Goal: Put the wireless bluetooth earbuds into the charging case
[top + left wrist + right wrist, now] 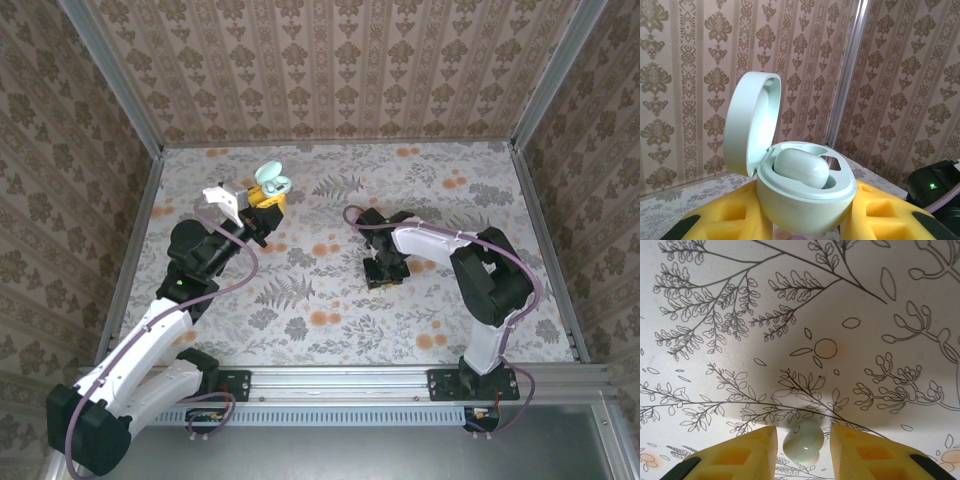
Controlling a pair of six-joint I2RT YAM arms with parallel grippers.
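Right gripper (803,434) (unclenched) straddles the pale earbud (803,444); left gripper (807,220) clasps the charging case (805,202).

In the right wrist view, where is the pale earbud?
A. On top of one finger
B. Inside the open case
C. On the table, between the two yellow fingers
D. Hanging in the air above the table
C: the earbud lies on the flower-patterned table between the yellow fingers, with a narrow gap at each side.
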